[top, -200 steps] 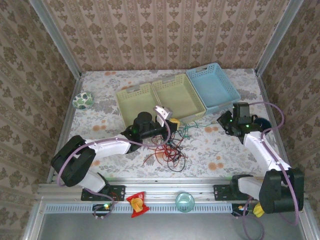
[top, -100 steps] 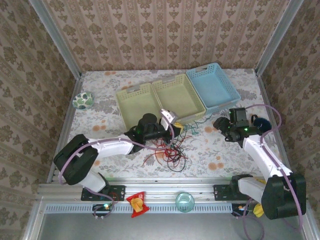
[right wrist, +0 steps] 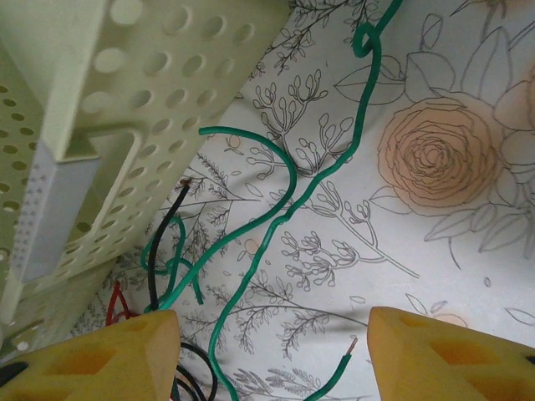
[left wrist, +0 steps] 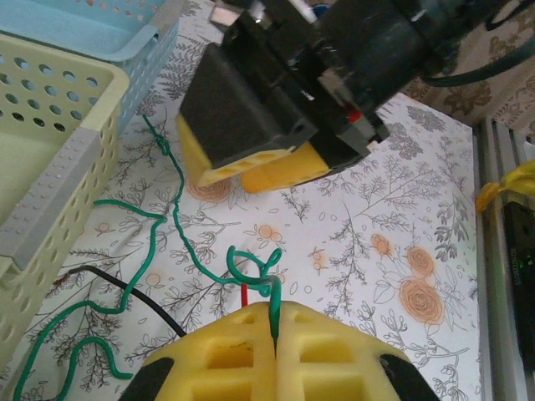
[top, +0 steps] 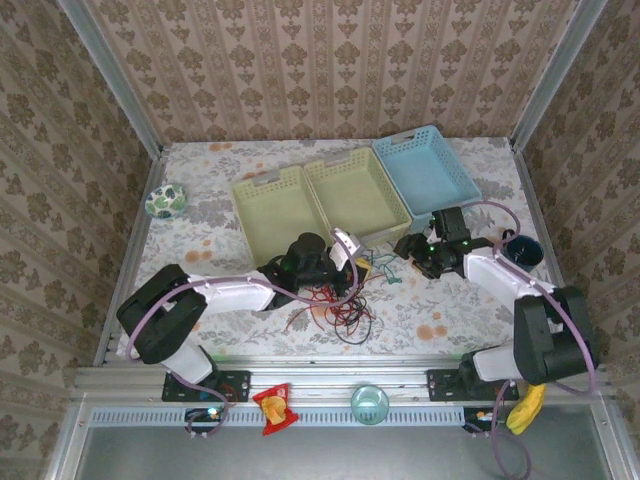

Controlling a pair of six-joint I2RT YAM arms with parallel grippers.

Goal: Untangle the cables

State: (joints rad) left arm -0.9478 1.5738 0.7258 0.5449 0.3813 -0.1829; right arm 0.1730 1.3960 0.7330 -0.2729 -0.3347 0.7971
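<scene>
Centre frame: left tool [left wrist: 276, 334] clamped on the green cable [left wrist: 274, 301], with the red cable [top: 335, 305] and black cable [right wrist: 154, 276] heaped on the bench [top: 450, 310]. The right tool [right wrist: 272, 334], fingers now apart, has swung in from the right over the green free end, apparently ready to regrasp.

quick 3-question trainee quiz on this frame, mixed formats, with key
1. True or false: the left gripper is shut on the green cable.
2. Multiple choice: in the top view, the basket farthest right is A) the blue basket, B) a red one, C) a black one.
3. Fill in: the right gripper is ___ (open/shut).

Key: 1 true; 2 A; 3 open.
</scene>
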